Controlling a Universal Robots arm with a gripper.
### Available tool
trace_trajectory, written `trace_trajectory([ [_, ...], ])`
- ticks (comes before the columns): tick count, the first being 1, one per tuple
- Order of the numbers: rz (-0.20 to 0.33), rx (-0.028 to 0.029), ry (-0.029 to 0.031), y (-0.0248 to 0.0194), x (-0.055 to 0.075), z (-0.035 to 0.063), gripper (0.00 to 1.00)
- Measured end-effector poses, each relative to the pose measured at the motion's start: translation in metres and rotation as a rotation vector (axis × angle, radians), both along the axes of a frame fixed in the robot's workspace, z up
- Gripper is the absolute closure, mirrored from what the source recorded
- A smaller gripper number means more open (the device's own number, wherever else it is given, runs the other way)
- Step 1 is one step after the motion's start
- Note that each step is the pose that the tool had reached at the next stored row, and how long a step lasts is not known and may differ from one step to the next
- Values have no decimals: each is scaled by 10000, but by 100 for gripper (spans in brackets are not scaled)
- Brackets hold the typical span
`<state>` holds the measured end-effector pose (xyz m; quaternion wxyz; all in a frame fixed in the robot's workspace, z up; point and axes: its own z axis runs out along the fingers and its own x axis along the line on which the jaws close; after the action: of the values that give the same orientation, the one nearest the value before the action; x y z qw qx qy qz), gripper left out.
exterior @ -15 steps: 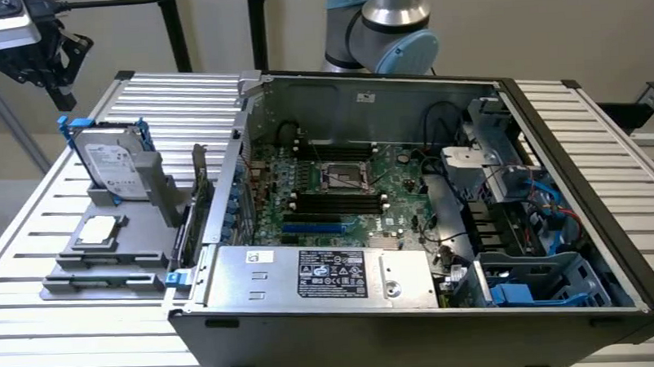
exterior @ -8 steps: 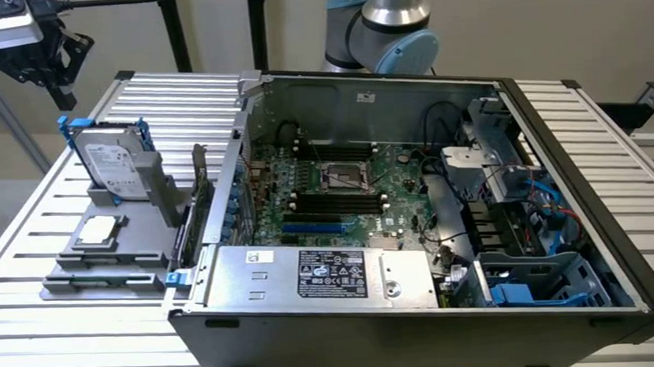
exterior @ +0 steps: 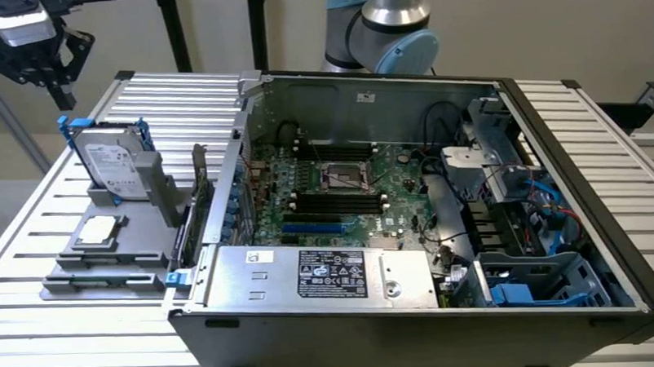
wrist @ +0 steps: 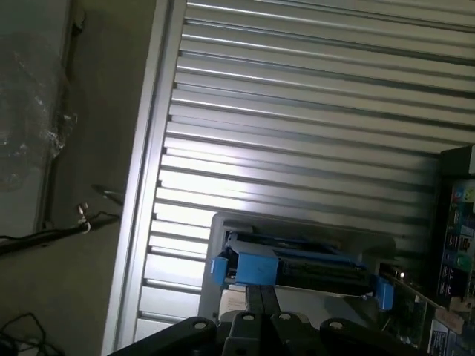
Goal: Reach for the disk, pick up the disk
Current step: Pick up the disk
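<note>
Reaching: under way but not finished. The gripper (exterior: 60, 96) hangs in the air above the disk (exterior: 114, 162), off toward the exterior view's left and well apart from it.
Fingers: drawn together to a point, with nothing between them.
Aim: in the wrist view the gripper (wrist: 260, 291) points toward the blue top edge of the disk (wrist: 297, 256), roughly in line with one blue corner tab.
Disk position: it stands upright on edge in a slot of the grey holder (exterior: 110, 258). Its white label faces the exterior camera, and the blue carrier frame runs round its edges and pokes up at the top corners.
Holder position: it sits on the slatted desk (exterior: 25, 251), just beside the open computer case (exterior: 419, 331), on the exterior view's left of the case.
Also on the holder: a small square chip (exterior: 98, 231) lies flat in front of the disk, apart from it.
Contact: none; nothing touches the disk except its slot.
Done so far: judging by the layout, only the first part of the approach, since the gripper is over the holder's side of the desk.
Left to do: the rest of the reach, the grasp on the disk, and the lift out of the slot. The pick-up has not begun.
</note>
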<state>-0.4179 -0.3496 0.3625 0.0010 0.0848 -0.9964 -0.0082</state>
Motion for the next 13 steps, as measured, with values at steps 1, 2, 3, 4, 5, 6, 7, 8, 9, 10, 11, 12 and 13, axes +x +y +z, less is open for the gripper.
trace_trajectory([
  [1, 179, 0, 0, 0, 0, 0, 89],
  [2, 359, 0, 0, 0, 0, 0, 89],
  [3, 545, 0, 1, 0, 0, 0, 89],
  [4, 724, 0, 0, 0, 0, 0, 89],
  [5, 911, 0, 1, 0, 0, 0, 89],
  [6, 1089, 0, 0, 0, 0, 0, 89],
  [7, 1271, 0, 0, 0, 0, 0, 89],
  [8, 1450, 0, 0, 0, 0, 0, 89],
  [9, 1634, 0, 0, 0, 0, 0, 89],
  [10, 1816, 0, 0, 0, 0, 0, 89],
  [11, 1994, 0, 0, 0, 0, 0, 89],
  [12, 2186, 0, 0, 0, 0, 0, 89],
  [13, 2371, 0, 0, 0, 0, 0, 89],
])
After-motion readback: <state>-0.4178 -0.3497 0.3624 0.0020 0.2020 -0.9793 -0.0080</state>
